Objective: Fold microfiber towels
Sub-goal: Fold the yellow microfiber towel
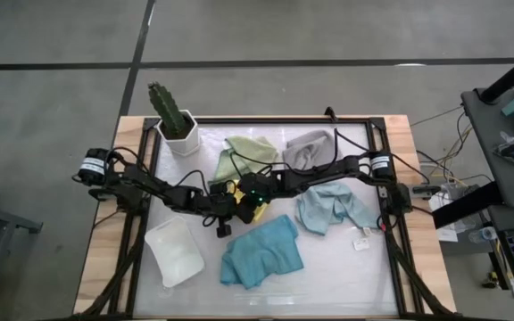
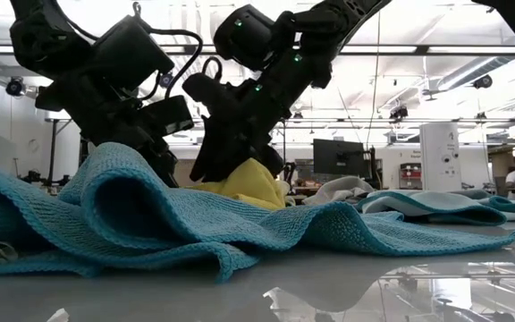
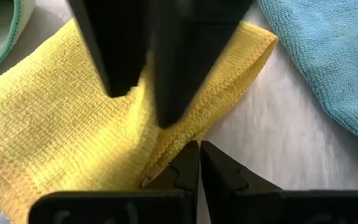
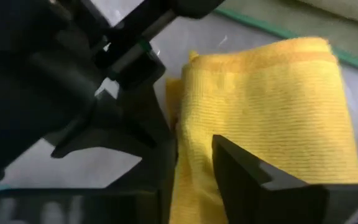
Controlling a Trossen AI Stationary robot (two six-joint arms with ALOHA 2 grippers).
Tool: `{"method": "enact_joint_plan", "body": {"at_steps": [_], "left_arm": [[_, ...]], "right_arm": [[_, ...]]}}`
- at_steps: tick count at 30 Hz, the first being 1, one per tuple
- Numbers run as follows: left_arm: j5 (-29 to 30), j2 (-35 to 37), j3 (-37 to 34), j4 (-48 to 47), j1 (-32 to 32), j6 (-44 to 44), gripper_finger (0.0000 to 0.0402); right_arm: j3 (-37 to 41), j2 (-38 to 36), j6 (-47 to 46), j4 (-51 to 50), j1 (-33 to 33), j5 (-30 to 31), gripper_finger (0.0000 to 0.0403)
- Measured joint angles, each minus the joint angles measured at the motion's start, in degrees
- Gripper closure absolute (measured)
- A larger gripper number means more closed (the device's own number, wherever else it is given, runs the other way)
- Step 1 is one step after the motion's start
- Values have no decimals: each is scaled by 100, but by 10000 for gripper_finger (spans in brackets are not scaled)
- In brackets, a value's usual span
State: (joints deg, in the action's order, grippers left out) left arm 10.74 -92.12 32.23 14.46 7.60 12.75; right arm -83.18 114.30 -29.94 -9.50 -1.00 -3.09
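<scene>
The yellow towel (image 1: 259, 212) lies folded at the table's middle, mostly hidden under both grippers. My left gripper (image 3: 199, 152) is shut at its hemmed edge. My right gripper (image 4: 194, 146) stands open over the towel, with a yellow strip between its fingers. The teal towel (image 1: 261, 251) lies crumpled toward the near edge and the pale blue towel (image 1: 333, 207) to the right. At the back lie the sage green towel (image 1: 244, 156) and the grey towel (image 1: 310, 147). My left gripper's shut fingers meet the yellow towel at its folded, hemmed edge (image 3: 166, 155), slanting down from the table's left. The fingertips hide how many layers are between them. The towel lies on the table. My right gripper has the towel (image 4: 194, 186) between its open fingers; I cannot tell whether they touch it.
A white tray (image 1: 175, 252) lies at the near left. A cactus in a white pot (image 1: 175, 120) stands at the back left. A small tag (image 1: 361, 241) lies near the pale blue towel. A black frame (image 1: 391, 223) borders the work area.
</scene>
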Motion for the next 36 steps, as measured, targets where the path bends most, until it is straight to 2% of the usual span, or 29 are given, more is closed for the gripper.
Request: {"method": "enact_joint_plan", "body": {"at_steps": [5, 10, 14, 21, 24, 30, 36], "left_arm": [[0, 36, 0, 2, 0, 4, 398], [0, 297, 0, -100, 27, 33, 398], [-8, 615, 0, -251, 77, 31, 398], [-6, 1265, 0, -793, 114, 26, 398], [238, 1532, -2, -1126, 114, -12, 398], [1397, 1772, -22, -1554, 109, -24, 398], [1408, 1645, -44, -1543, 104, 29, 398]], "right_arm": [[4, -86, 247, -7, -1, -191, 255], [4, -475, 814, -275, -13, -188, 235], [4, -774, 1275, -754, -13, -140, 233], [9, -1045, 2094, -1713, -5, -122, 252], [68, -1045, 2343, -1807, 0, -119, 253], [352, -1043, 2519, -1642, 2, 157, 253], [716, -1036, 2507, -1231, 58, 162, 254]]}}
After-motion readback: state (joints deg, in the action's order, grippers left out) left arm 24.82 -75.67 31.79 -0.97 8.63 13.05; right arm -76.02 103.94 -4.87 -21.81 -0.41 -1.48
